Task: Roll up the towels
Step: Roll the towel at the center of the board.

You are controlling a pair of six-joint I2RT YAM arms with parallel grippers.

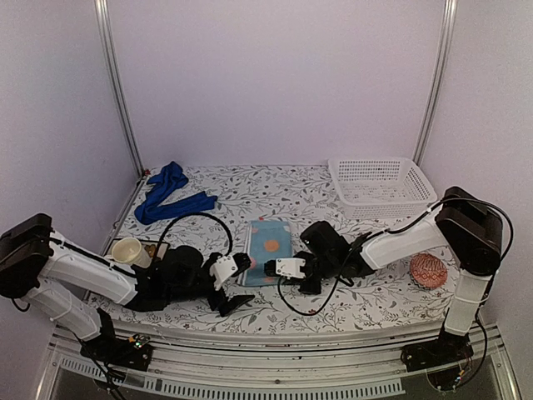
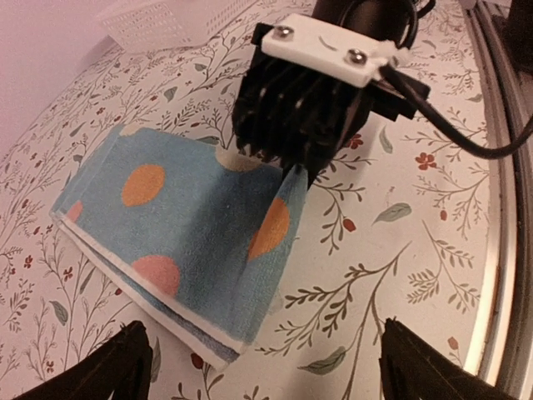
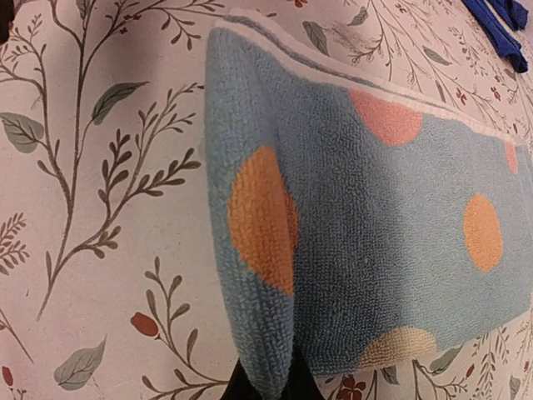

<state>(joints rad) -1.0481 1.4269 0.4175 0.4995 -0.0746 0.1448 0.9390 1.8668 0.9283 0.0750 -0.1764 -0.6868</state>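
I am starting the roll, my right gripper (image 1: 269, 268) pinching the near edge of the light-blue towel (image 1: 271, 237) lying on the table (image 1: 375, 302), my left gripper (image 1: 241, 283) standing wide open beside it; next I think I must curl that edge over.

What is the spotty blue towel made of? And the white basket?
The spotty towel looks like soft, matte terry cloth: tiny fuzzy loops show up close. The white basket seems to be hard plastic, with a grid of holes.

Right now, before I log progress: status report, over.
Left gripper open. Right gripper shut on light-blue towel, corner raised. Royal-blue towel unrolled. Nothing blocking.
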